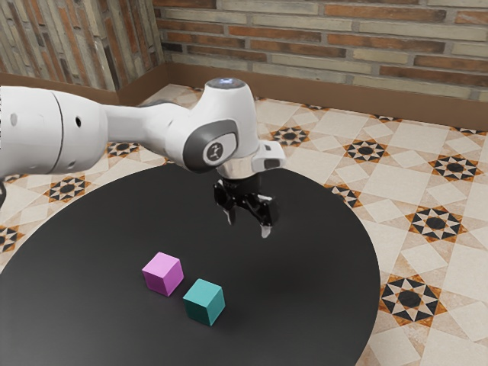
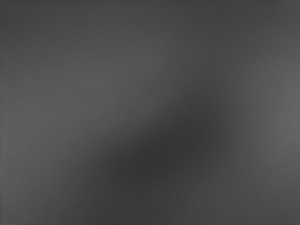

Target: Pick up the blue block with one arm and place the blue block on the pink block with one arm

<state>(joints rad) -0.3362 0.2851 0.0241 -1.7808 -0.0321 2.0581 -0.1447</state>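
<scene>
A teal-blue block (image 1: 204,301) rests on the round black table (image 1: 320,297), near its front. Just to its left and slightly farther back lies a pink block (image 1: 163,274); the two are close but apart. My gripper (image 1: 247,221) hangs above the table's middle, behind and to the right of both blocks, well clear of them. Its fingers stand apart with nothing between them, so it is open. Under my hand the wrist view looks down on bare dark tabletop (image 2: 150,112) with a soft shadow.
The table's edge curves away at the exterior view's right, over a patterned tile floor (image 1: 427,221). Brick walls (image 1: 320,38) stand at the back. My white arm (image 1: 114,130) comes in from the exterior view's left.
</scene>
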